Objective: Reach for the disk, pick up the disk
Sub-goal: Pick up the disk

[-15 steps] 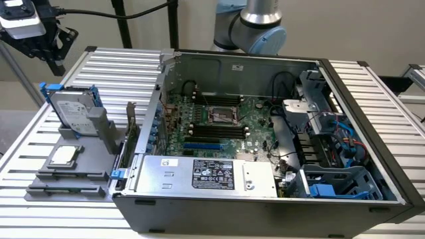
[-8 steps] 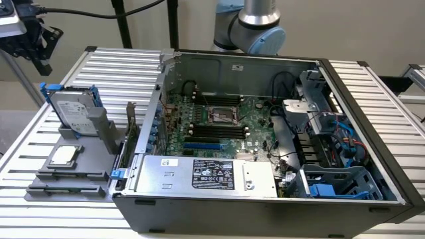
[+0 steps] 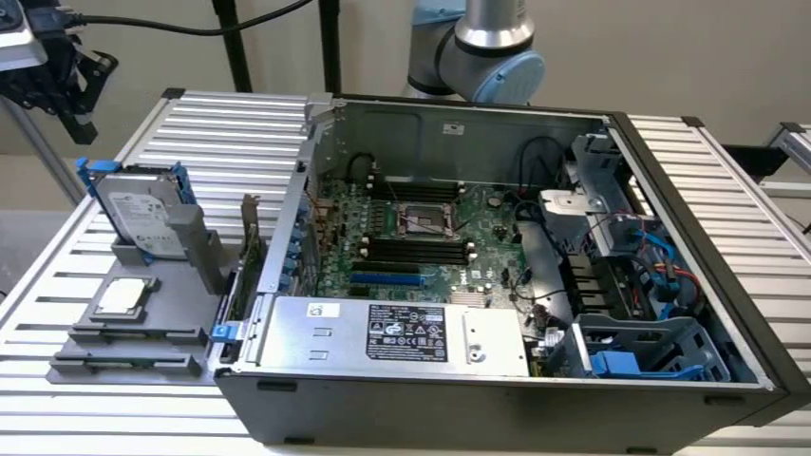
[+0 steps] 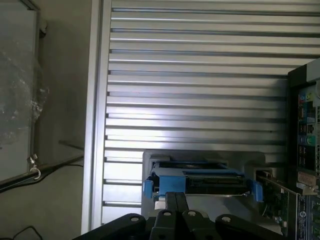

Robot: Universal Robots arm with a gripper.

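The disk (image 3: 137, 217) is a silver hard drive with a white label and blue rails. It stands upright on its edge in a grey holder (image 3: 190, 249), at the exterior view's left beside the open computer case. My black gripper (image 3: 74, 119) hangs above it and further to that view's left, well clear of it. In the wrist view the disk (image 4: 200, 181) appears edge-on from above, just past my gripper (image 4: 176, 199). The fingers are shut against each other with nothing between them.
A small square silver chip (image 3: 122, 296) lies on the grey fixture plate (image 3: 127, 366) in front of the disk. The open computer case (image 3: 507, 256) holds a motherboard and a silver box with a black label (image 3: 405, 332). A slatted aluminium table (image 3: 228, 123) carries everything.
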